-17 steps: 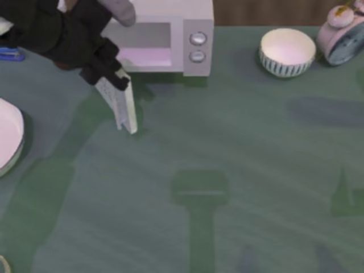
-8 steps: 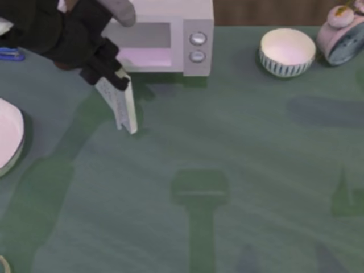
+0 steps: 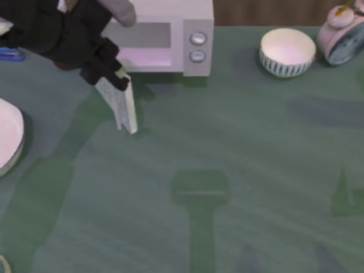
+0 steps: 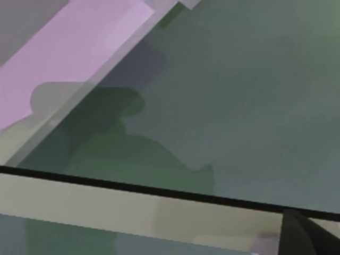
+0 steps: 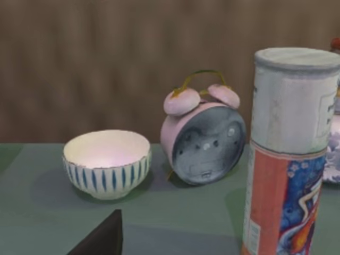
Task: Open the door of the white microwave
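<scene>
Microwave (image 3: 182, 34) sits at the far edge of the desk (image 3: 239, 170), left of centre, white, with two round silver knobs on its right-hand control strip. Its door (image 3: 120, 103) is swung wide open, standing out from the left front corner toward the near side, so the pale cavity floor is exposed. The left end effector (image 3: 114, 77) is at the door's far, upper end, its dark fingers clenched on the door edge; the dark arm reaches in from the top left corner. In the left wrist view the door's thin top edge (image 4: 143, 204) crosses the picture as a pale band, with the cavity floor (image 4: 69, 58) beyond it.

A white bowl with blue stripes (image 3: 287, 51) stands to the microwave's right, well apart from it, and a pink alarm clock (image 3: 341, 37) just beyond the bowl. A red and white can (image 5: 289, 154) shows near the clock in the right wrist view. The right end effector shows there only as a dark tip, and I cannot tell its state.
</scene>
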